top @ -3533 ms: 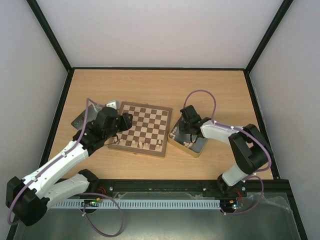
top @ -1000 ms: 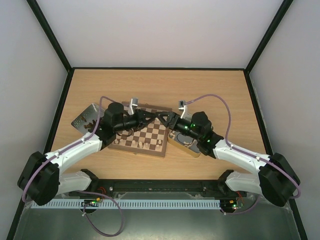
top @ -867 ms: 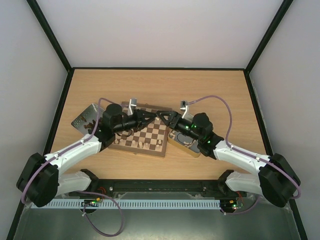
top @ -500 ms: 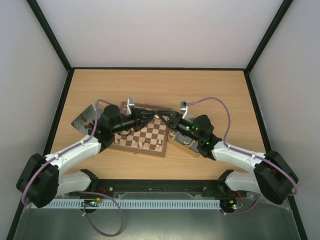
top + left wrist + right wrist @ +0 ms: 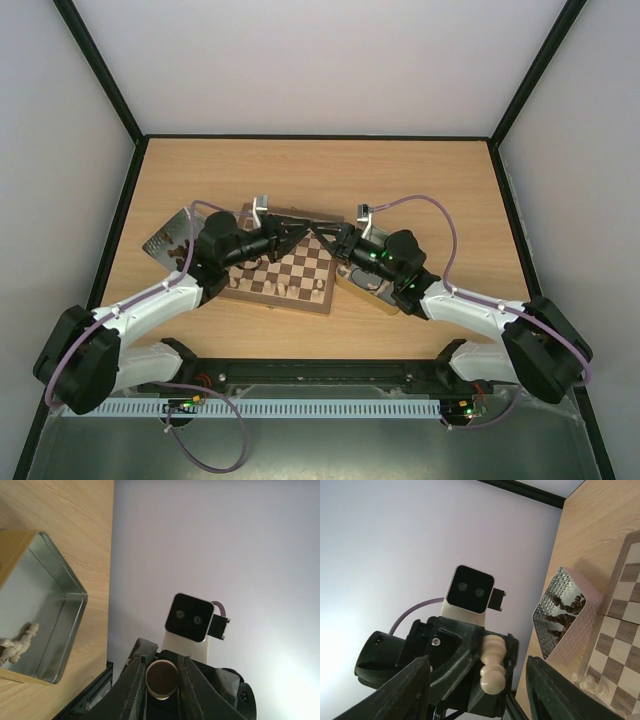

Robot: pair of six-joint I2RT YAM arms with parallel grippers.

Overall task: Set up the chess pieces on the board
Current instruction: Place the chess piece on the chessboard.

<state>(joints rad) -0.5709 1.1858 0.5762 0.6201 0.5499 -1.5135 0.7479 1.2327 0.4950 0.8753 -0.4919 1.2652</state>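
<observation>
The left pincer (image 5: 298, 231) is clamped on a small pale beige turned-wood chess piece (image 5: 492, 667) with a rounded head. It holds the piece level in the air above the far edge of the square wooden chessboard with cream and brown checkers (image 5: 300, 262). In the left wrist view the piece is seen end-on, its round dark base pinched between the two fingers (image 5: 134, 682). The right pincer (image 5: 325, 236) faces it nose to nose over the same edge. Its fingers (image 5: 412, 685) are spread wide apart with nothing gripped, and in the right wrist view the held piece sits in the gap between them, though how near it is cannot be told. The board lies in the middle of the light wood surface (image 5: 400, 180), with a few pale pieces (image 5: 285, 288) standing along its near row. Just right of the board, partly under the right arm, is a gold square metal tin (image 5: 55, 625) with more pale chessmen (image 5: 15, 645) lying inside. Just left of the board is a small grey embossed metal tray (image 5: 587, 617), which holds a heap of dark brown chessmen (image 5: 565, 612).
</observation>
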